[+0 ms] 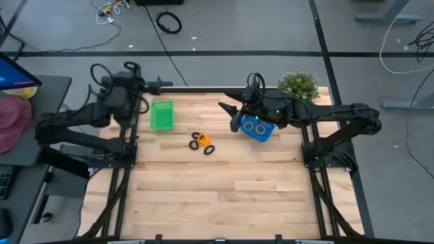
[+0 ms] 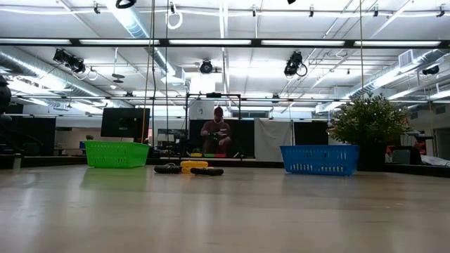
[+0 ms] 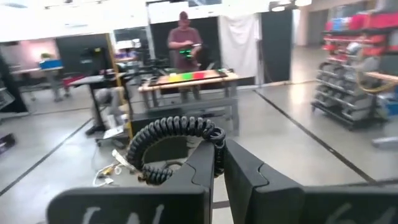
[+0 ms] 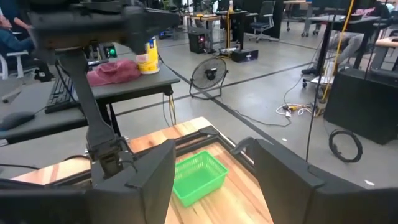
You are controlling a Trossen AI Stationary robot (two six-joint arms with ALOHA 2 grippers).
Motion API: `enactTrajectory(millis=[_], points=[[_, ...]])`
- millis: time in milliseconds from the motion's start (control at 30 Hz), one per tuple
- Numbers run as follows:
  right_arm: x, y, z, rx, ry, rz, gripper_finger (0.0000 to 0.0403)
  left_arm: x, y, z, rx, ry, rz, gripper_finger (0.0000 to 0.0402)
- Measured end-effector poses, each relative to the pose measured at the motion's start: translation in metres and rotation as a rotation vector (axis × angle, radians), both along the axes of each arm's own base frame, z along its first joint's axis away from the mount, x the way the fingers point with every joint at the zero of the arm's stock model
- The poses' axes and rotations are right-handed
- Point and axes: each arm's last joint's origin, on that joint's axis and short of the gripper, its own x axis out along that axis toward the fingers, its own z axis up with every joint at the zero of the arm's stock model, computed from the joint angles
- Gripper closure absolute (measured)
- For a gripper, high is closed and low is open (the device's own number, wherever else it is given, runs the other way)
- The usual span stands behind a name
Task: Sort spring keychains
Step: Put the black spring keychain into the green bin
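Open workshop floor lies beyond the wooden bench (image 1: 224, 190); a person stands at a far table in the low and left wrist views, well clear of the arms.

Left gripper (image 3: 219, 163): raised off the bench at its far left edge, beside the green basket (image 1: 162, 114). Fingers pressed together on a black spring keychain (image 3: 174, 140), the coil standing up from between the tips. Judgement: the keychain is held high for carrying to a basket, and green is the nearer one.

Right gripper (image 4: 211, 171): part open, holding nothing, hovering over the blue basket (image 1: 257, 128) at the far right of the bench, next to a small potted plant (image 1: 299, 85).

Remaining spring keychains (image 1: 201, 142): small cluster of orange and black loops lying on the bench between the two baskets, touching or nearly so. Exact count cannot be told from here.

Edges and room:
- Both baskets sit close to the far edge; the near half of the bench is bare wood.
- Cluster has free approach from the near side and from above.
- The plant crowds the far side of the blue basket.
- Arm frames run along both side edges.
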Motion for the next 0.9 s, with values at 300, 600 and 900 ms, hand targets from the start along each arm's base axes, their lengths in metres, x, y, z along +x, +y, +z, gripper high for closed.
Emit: enactTrajectory(millis=[300,600,900], points=[[0.000,0.000,0.000,0.009,-0.002,0.002,0.0186,0.002,0.039,0.004,0.018,-0.083,0.051,0.0379],[0.000,0.000,-0.002,0.032,0.002,0.000,0.0186,-0.006,0.075,0.002,-0.170,-0.064,-0.008,0.0379],[0.000,0.000,-0.002,0.050,0.000,-0.002,0.0186,-0.006,0.122,-0.038,-0.647,-0.049,-0.103,0.0379]])
